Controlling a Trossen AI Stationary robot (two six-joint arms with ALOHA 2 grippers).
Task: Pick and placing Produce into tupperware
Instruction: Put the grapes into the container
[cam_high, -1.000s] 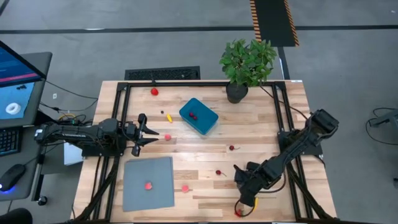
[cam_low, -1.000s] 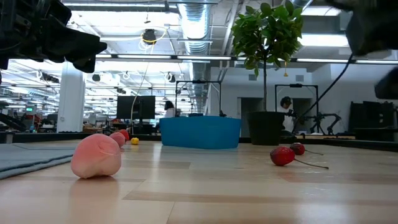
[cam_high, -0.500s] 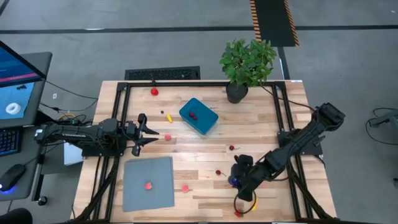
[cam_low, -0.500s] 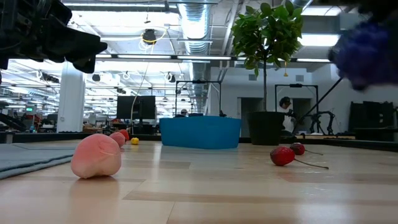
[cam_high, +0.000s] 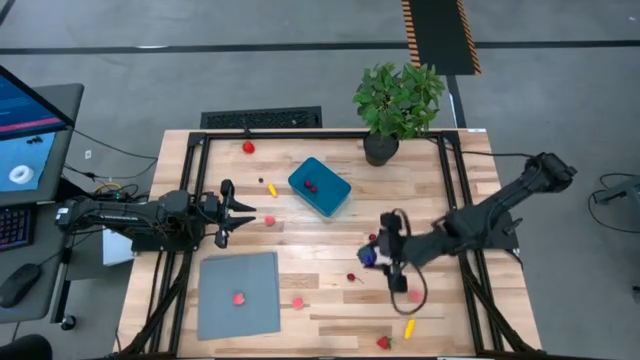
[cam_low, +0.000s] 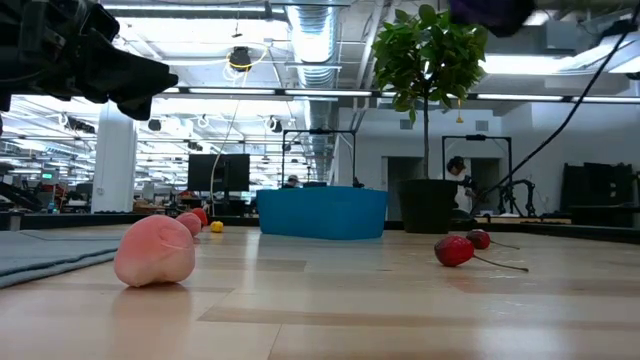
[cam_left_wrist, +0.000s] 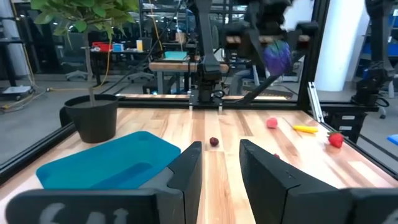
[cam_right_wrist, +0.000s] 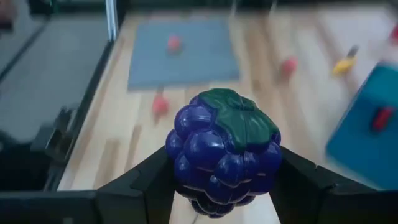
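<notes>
Right arm has swung up and inward from the front-right corner since the earlier frame, carrying a purple grape bunch (cam_right_wrist: 222, 152); the yellow piece (cam_high: 408, 327) and red piece (cam_high: 383, 342) it covered now show near the front edge.

Left to right now:
- Left gripper (cam_high: 237, 212) waits at the left edge of the table, unmoved. Fingers slightly apart, nothing between them.
- Pink piece (cam_high: 269, 220) sits just past its tips.
- Grey sheet (cam_high: 225, 305) front-left, one red piece (cam_high: 239, 297) on it. Another pink piece (cam_high: 297, 301) just off its right edge.
- Red piece (cam_high: 248, 147) at the back edge; small yellow piece (cam_high: 272, 189) left of the tupperware.
- Tupperware (cam_high: 331, 199) centre-back, two red pieces (cam_high: 311, 185) inside.
- Cherry (cam_high: 352, 277) on bare wood, front of centre.
- Right gripper (cam_high: 375, 257) is above the table right of centre, in front of the tupperware and well apart from it. Jaws clamped on the grapes, green cap facing the wrist camera.
- Plant (cam_high: 397, 101) back-right.
</notes>
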